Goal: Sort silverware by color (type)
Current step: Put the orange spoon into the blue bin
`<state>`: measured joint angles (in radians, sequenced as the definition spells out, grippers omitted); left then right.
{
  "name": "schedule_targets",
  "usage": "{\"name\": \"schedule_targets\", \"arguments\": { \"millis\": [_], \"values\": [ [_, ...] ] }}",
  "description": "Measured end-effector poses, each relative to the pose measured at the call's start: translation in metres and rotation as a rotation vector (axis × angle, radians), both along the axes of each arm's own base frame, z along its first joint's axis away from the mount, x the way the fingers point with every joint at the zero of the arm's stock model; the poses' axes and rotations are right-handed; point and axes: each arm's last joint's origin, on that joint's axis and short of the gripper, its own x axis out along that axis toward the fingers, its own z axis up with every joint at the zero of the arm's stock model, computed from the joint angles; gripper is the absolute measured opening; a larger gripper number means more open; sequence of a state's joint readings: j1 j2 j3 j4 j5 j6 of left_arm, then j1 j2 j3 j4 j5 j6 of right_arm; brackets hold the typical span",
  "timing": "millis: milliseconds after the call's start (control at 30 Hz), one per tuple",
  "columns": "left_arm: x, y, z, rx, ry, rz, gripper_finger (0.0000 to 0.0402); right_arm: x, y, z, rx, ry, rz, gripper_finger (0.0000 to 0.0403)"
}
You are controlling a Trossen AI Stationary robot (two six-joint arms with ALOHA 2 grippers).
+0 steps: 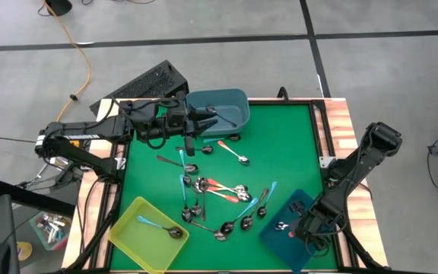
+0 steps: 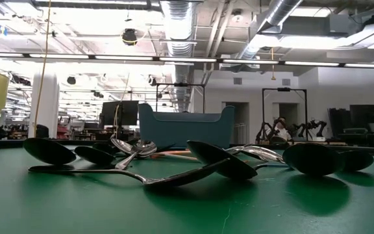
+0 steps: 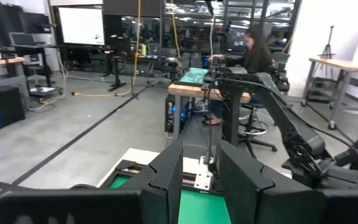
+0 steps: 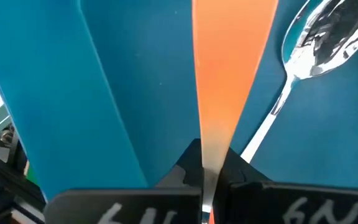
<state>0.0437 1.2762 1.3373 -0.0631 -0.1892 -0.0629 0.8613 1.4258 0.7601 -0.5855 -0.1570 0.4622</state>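
Over the blue bin (image 4: 123,81), right gripper (image 4: 207,171) pinches an orange-handled spoon (image 4: 229,74); bowl cut off. Left gripper (image 3: 201,180) half-open, empty.

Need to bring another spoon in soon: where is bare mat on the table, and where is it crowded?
Bare green mat lies right of the grey-blue bin, up to the table's right rail. A smaller bare strip runs beside the left rail, above the yellow bin. The spoon pile crowds the middle, between the yellow bin and the dark blue bin.
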Motion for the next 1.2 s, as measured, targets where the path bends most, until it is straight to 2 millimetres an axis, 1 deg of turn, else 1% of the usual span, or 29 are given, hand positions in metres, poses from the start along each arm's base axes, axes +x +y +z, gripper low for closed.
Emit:
{"name": "schedule_targets", "arguments": {
  "millis": [233, 533, 900, 1033, 1200],
  "values": [
    [0.000, 0.000, 0.000, 0.020, 0.006, 0.006, 0.0081, 0.002, -0.001, 0.000, -0.005, -0.006, -0.007, 0.0018],
    [0.000, 0.000, 0.000, 0.052, 0.013, 0.006, 0.0081, 0.004, -0.002, 0.000, -0.060, -0.078, -0.030, 0.0020],
    [0.000, 0.000, -0.002, 0.061, 0.031, 0.005, 0.0082, 0.006, -0.002, 0.000, -0.077, -0.118, -0.043, 0.0021],
    [0.000, 0.000, -0.002, 0.060, 0.036, 0.005, 0.0082, 0.004, -0.004, -0.009, -0.051, -0.128, -0.066, 0.0022],
    [0.000, 0.000, -0.002, 0.060, 0.037, 0.005, 0.0082, -0.001, -0.010, -0.022, -0.056, -0.093, -0.115, 0.0022]
  ]
}}
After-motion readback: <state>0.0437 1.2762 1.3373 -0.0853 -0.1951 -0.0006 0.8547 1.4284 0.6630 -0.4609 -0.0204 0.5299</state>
